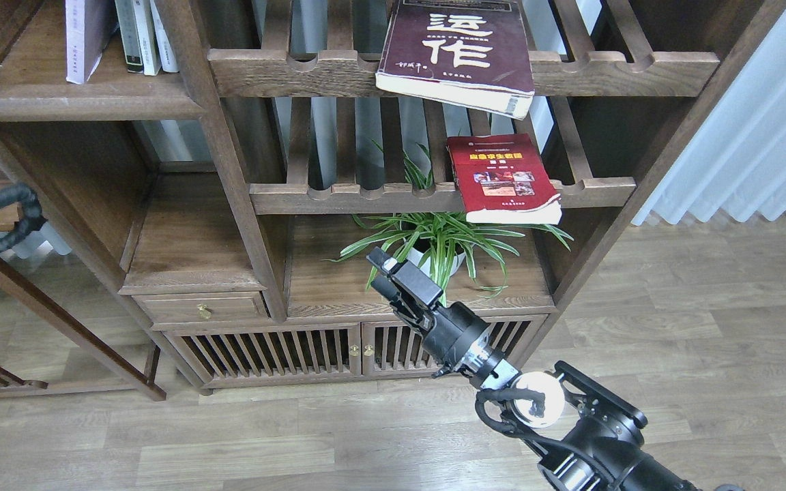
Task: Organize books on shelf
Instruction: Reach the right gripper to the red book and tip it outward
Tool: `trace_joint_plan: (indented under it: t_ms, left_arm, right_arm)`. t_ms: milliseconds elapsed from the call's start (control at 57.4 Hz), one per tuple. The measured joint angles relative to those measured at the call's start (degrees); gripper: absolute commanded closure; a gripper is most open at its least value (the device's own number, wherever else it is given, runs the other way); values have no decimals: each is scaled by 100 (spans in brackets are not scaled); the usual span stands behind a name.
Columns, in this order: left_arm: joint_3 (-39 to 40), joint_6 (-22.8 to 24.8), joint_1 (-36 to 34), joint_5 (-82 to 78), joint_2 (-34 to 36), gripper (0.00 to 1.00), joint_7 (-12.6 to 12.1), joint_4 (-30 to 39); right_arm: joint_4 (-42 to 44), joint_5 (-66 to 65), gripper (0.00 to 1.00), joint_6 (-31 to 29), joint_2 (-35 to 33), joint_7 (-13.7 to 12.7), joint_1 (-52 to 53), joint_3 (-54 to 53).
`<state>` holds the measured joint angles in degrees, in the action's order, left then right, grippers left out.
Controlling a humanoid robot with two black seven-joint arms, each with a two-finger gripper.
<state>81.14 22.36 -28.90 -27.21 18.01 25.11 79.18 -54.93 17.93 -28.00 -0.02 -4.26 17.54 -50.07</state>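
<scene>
Currently, only the upright books are shelved – upper left. The maroon book (pixel 461 51) and red book (pixel 502 179) are left on racks; the right gripper (pixel 385 271) holds nothing – spread cannot be told.

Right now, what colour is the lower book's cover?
Red with a yellow title and small photos; head view shows it best.

Large white characters "运作" printed on cover of maroon book (pixel 458 51). Yellow title line on red book (pixel 502 179) too small to read. Spine markings on upright books (pixel 144 34) illegible.
</scene>
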Motion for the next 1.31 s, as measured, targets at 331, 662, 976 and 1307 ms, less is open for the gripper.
trace_joint_plan:
  t_ms: [331,662,976,1307]
  left_arm:
    - [-52,563,935,35,-483,1,-65,-15]
    - [-286,565,1410,35,-963,1,-252,-171]
    - [-826,565,1653,41,-1135,1,-268,-181]
    - [-1124,565,1716,41,-1159,1,-279,-176]
  right_arm:
    - [187,1,2,12,3,30,1,-354]
    - [893,38,2,293,2,284,326,-675]
    - [1175,178,2,1523,2,302,799,-1518]
    - [1357,254,18,1753,2,296,880,-1786]
